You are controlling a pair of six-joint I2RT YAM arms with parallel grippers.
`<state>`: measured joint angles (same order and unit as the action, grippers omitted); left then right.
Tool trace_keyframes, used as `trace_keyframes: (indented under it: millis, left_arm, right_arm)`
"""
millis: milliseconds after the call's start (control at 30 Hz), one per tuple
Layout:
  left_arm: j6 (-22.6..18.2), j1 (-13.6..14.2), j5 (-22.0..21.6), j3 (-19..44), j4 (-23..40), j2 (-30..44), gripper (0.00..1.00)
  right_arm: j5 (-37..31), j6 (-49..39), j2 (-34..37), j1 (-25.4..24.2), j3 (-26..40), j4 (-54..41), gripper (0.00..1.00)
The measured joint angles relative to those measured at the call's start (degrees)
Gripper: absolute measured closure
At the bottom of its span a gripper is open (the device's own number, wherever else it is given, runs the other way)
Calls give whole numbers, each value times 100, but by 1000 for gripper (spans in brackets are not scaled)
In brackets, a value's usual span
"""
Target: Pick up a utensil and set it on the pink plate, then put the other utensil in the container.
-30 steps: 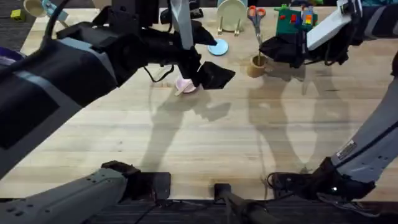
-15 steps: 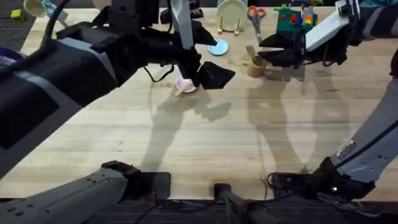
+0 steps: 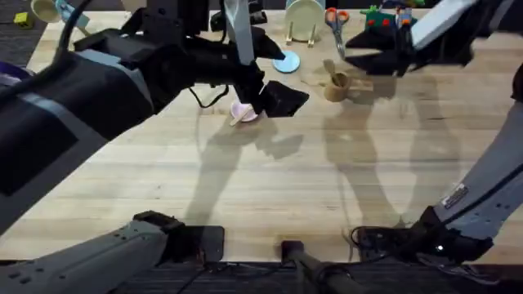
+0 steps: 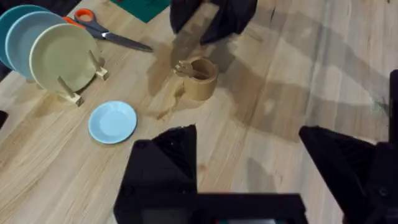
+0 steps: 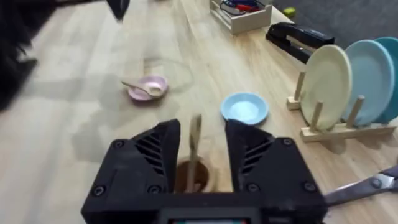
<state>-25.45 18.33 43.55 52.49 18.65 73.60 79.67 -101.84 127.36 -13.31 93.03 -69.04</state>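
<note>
Pale butcher-block tabletop [image 3: 270, 196] carries every item in this scene, and its near half, toward the arms' bases, lies bare. Moving outward, we find the pink plate [image 5: 147, 87] near the middle of the far half, with the spoon [image 5: 142, 88] lying across it, bowl on the plate and handle over its rim; we judge the first step done. At that plate the left gripper [image 3: 274, 98] hovers, its jaws spread wide in the left wrist view with nothing between them. Beyond it, toward the far edge, lies the light blue plate [image 4: 112, 122]. Beside it stands the container [image 4: 200, 78], a tan cup, with the fork [image 5: 193, 148] upright in it, its head leaning out over the rim. Above the cup we see the right gripper [image 5: 202, 163], jaws parted and backed off from the fork's head and seemingly not pressing it; we judge the fork released. We expect both utensils to be light, stiff and thin, best pinched mid-handle; the cup looks light enough to tip if the fork is nudged. Farthest, along the far edge, sit a plate rack [image 4: 68, 87] and scissors [image 4: 109, 34].
</note>
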Motion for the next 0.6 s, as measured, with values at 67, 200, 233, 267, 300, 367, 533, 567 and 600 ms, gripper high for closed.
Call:
trace_keyframes:
  millis: [67,200,233,267,300,367,533,567,600]
  left_arm:
    - [0,0,0,0,0,0,7]
    - [0,0,0,0,0,0,7]
    - [0,0,0,0,0,0,8]
    - [0,0,0,0,0,0,7]
    - [0,0,0,0,0,0,6]
    - [0,0,-2,0,4,0,6]
    - [0,0,0,0,42,0,7]
    - [0,0,0,0,43,0,7]
    - [0,0,0,0,44,0,6]
  right_arm:
    - [-248,-3,1,9,497,-701,519]
    - [-816,1,1,69,1551,-2003,443]
    - [-943,2,1,86,1772,-2287,428]
    - [-1088,25,-13,109,1999,-2362,408]
    - [-1212,117,-14,126,2213,-2362,394]
    - [-1432,389,-27,166,2459,-2362,374]
    - [-1839,1255,-246,260,2542,-2362,330]
    - [-1918,1449,-331,280,2542,-2362,325]
    - [-1994,1618,-411,300,2542,-2362,323]
